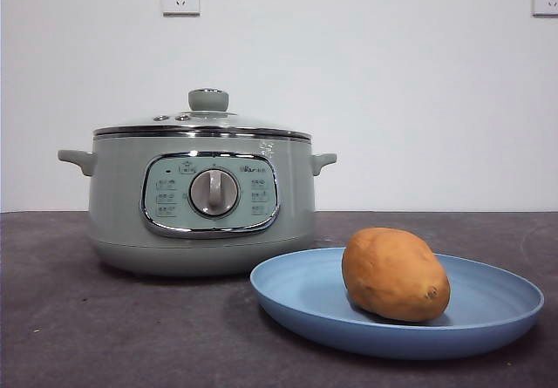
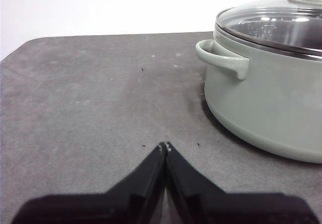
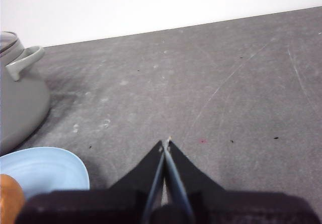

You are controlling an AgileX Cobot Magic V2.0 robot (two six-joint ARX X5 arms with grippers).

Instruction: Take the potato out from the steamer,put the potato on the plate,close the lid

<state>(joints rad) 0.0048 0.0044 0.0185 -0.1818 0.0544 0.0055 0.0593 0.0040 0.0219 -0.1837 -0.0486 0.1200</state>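
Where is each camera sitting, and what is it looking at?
Front view: low at table height, facing the steamer, lid on, potato on plate; no robot parts.
Left wrist view: on the left arm, facing steamer; left gripper shut.
Right wrist view: on the right arm; right gripper shut.
All share the steamer.

Even, soft, bright light in all views; white wall (image 1: pixel 392 100) nearly blown out. Front view sharp; faint shadows under the steamer (image 1: pixel 202 196) and plate (image 1: pixel 397 305) on the dark desk (image 1: pixel 87 318). Small glare spots on the lid (image 2: pixel 274 25) glass and chrome dial (image 1: pixel 214 193). Wrist views: each black hand at the bottom edge is soft, underexposed, detail lost.
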